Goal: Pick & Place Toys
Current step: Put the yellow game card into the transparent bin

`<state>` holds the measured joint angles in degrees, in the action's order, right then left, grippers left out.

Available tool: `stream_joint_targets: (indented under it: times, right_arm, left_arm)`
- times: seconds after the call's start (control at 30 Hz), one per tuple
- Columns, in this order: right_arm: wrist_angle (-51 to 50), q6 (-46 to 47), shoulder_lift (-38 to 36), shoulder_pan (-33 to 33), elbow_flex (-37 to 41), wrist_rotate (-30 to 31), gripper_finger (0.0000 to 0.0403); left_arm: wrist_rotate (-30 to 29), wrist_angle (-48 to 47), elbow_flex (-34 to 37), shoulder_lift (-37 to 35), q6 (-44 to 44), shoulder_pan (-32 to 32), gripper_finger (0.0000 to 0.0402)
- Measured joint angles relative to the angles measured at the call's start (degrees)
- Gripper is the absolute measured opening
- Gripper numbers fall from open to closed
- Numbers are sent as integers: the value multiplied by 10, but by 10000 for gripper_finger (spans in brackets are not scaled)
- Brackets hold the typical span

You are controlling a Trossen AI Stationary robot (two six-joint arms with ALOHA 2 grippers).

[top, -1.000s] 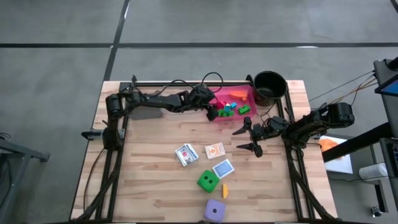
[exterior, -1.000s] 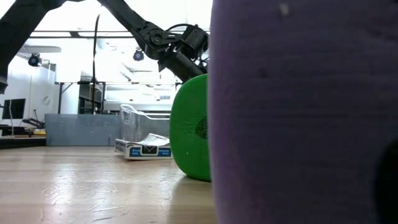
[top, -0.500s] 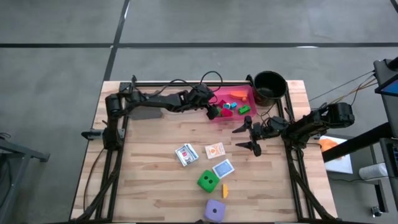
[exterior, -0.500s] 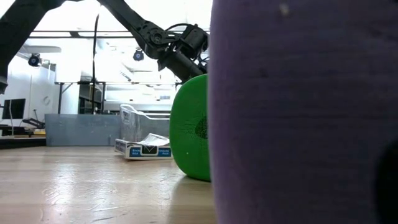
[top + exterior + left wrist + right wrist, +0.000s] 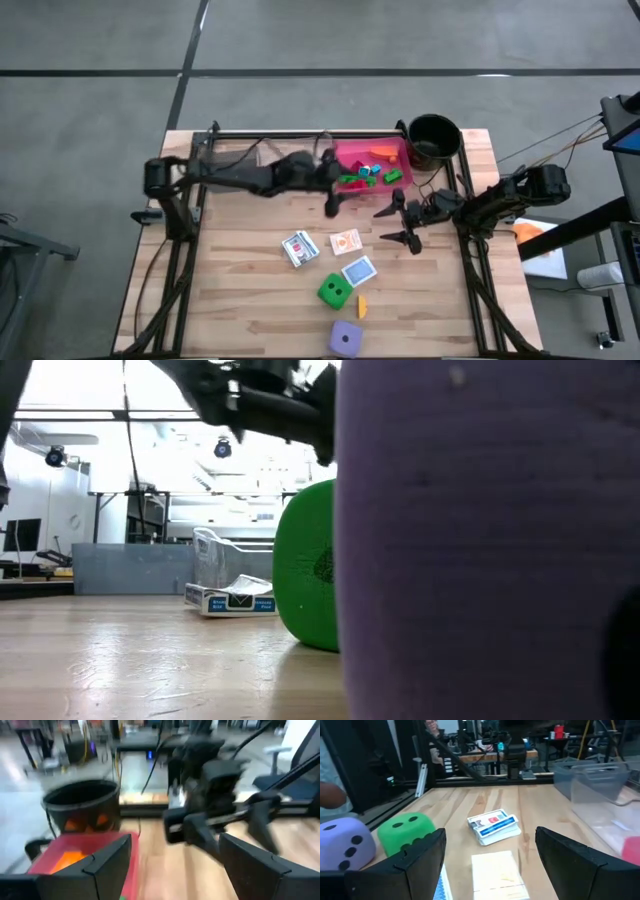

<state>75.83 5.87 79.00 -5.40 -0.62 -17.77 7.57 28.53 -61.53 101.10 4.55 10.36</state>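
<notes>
The left claw (image 5: 333, 203) hangs open and empty at the pink tray's (image 5: 352, 191) 7 o'clock corner, apparently free to fetch another toy, while the right claw (image 5: 399, 222) waits open at 3 o'clock of the cards (image 5: 346, 241) on the worktop (image 5: 240, 290).

No word, brand name or numeral can be read anywhere in these views. The small white card box (image 5: 230, 599) lying on the wooden table carries blue label panels in the low view, and the same box (image 5: 494, 826) shows a red-and-blue printed patch in the right wrist view, but the lettering on it is too small to make out. The only clear markings are the black dots, or pips, on the large purple dice cube (image 5: 342, 844) and the dark pips on the large green dice cube (image 5: 404, 833) beside it.
</notes>
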Motion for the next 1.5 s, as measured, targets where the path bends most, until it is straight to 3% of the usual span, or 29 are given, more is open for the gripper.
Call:
stream_joint_targets:
  times: [0.13,0.4,0.57,0.7,0.8,1.03,1.2,1.37,1.5]
  right_arm:
    - [0,-3,0,9,-1,1,307]
    - [-9,9,0,12,-20,1,307]
    - [-59,8,0,14,-44,2,307]
    - [-108,5,0,16,-61,1,307]
    - [-126,4,1,20,-64,1,307]
    - [-142,17,1,70,-67,2,307]
    - [-236,15,1,145,-109,74,307]
    - [-495,-3,1,179,-202,136,307]
    - [-666,-28,6,179,-278,184,307]
  left_arm:
    - [-25,46,106,-82,-13,-31,300]
    - [-37,-69,236,-211,-86,-73,300]
    - [-37,-186,248,-227,-118,-91,300]
    - [-36,-252,248,-221,-86,-113,300]
    - [-40,-287,248,-223,-67,-122,300]
    - [-42,-296,248,-223,-111,-146,300]
    - [-102,-205,273,-223,-125,-174,300]
    - [-142,-7,344,-223,-129,-181,300]
    - [-171,72,387,-223,-136,-181,300]
